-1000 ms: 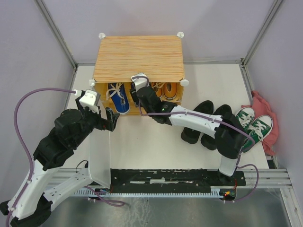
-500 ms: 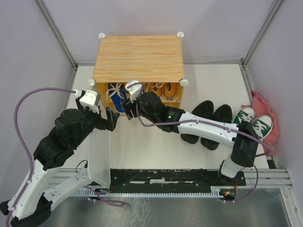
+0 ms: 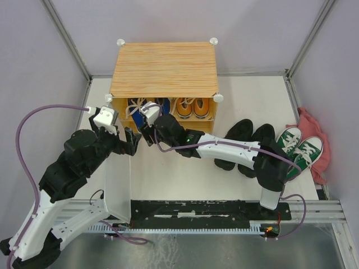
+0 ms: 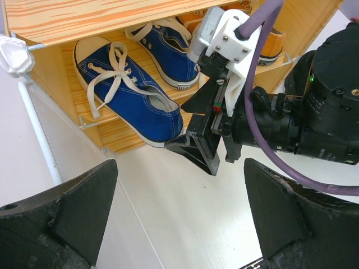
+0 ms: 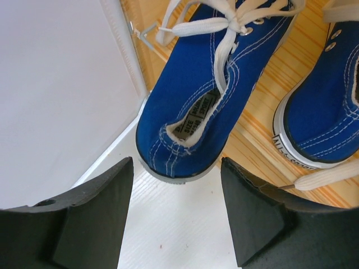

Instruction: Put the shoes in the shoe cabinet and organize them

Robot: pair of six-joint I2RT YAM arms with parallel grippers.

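- Shoe cabinet (image 3: 164, 67): upper centre of the overhead view, mouth facing the arms. Its wood-grain top hides most of the interior from above, so you cannot count the free room.
- Door (image 3: 118, 185): white panel swung out at lower left. The left gripper (image 3: 130, 143) sits just beside its top edge with its jaws wide apart. You cannot tell whether it touches the panel. If the door swings in, it strikes the left arm.
- Black boots (image 3: 244, 145): on the table (image 3: 185, 179), centre right, partly covered by the right arm. They are the tallest pair, so shelf clearance is your likeliest snag.
- Green sneakers (image 3: 300, 147): right edge of the overhead view, resting against a pink cloth (image 3: 314, 131) that could snag on pickup.
- Orange pair (image 3: 193, 107): on the shelf at the right of the opening, with their laces showing.
- Blue shoes (image 5: 196, 95): on the shelf at the left of the opening. The left shoe's heel overhangs the front edge and its mate (image 5: 331, 106) lies just beside it.
- Right gripper (image 5: 176, 213): jaws apart and holding nothing, with the overhanging heel just ahead of them. An off-centre push would twist that shoe into its mate, and a finger catching the loose laces could drag it off the shelf.
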